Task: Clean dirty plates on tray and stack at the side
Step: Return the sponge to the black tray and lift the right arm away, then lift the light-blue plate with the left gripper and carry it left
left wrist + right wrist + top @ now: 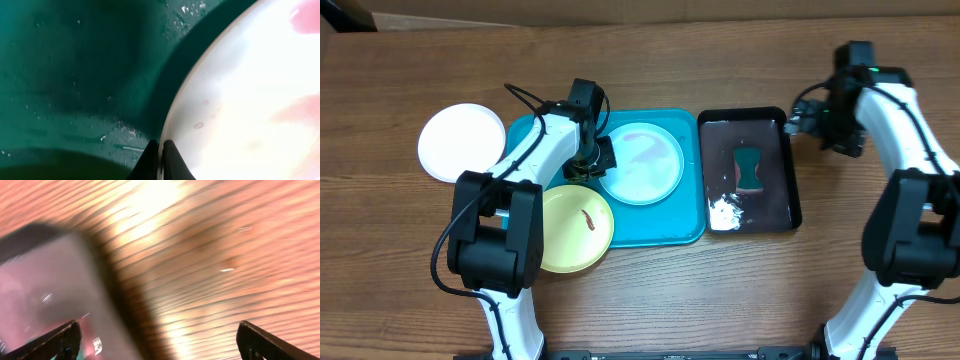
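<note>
**Claw grip on a plate rim, other claw spread wide**

The left claw [588,166] is down at the left edge of the light cyan plate [645,165]. This plate lies flat inside the turquoise tray [660,222], toward its upper middle. In the left wrist view the fingertips [149,162] are pressed together with the plate's rim pinched between them. The wet tray floor beside them is beaded with droplets.

The yellow-green plate [570,235] sits over the tray's lower left corner, partly on the tray and partly on the wooden surface [400,260]. It has a short brown smear [588,218] near its centre. The white plate [462,142] lies on the surface just left of the tray; whether the two touch cannot be told.

The right claw [802,118] hangs by the upper right corner of the glossy black tray [772,200]. Its fingers are spread fully apart and hold nothing, and the right wrist view shows only blurred wood grain and the tray's corner between them. A teal sponge [750,168] and a patch of white glare show in the black tray.
</note>
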